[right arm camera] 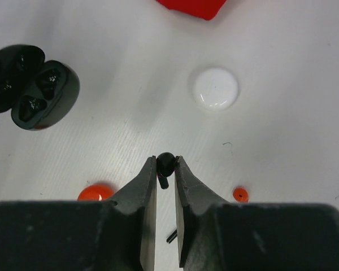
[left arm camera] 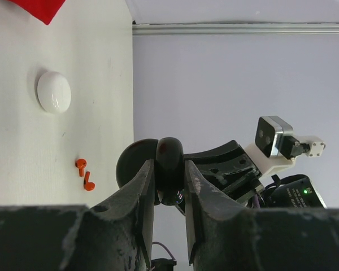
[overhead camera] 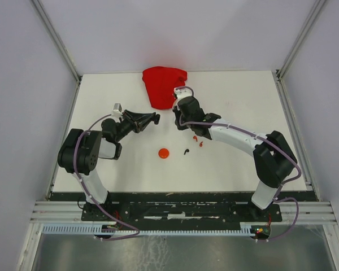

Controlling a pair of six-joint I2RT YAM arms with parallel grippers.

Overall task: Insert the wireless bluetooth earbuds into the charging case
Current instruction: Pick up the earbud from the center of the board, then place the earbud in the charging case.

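A black earbud point(right arm camera: 166, 164) is pinched tight in the right gripper point(right arm camera: 165, 167), over the table point(right arm camera: 282, 141). The left gripper point(left arm camera: 169, 169), turned sideways, squeezes the open black case point(right arm camera: 39, 90); I cannot tell what is inside. The white case point(right arm camera: 216, 88) sits shut. Two red earbuds point(left arm camera: 81, 164) lie loose.

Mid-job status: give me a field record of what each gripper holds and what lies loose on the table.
left gripper: jaws shut on open black round charging case
right gripper: jaws shut on black stemmed earbud
white round case: closed, on table
red round case: on table
two red stemmed earbuds: loose on table
second black earbud: loose on table
red cloth: table's far side
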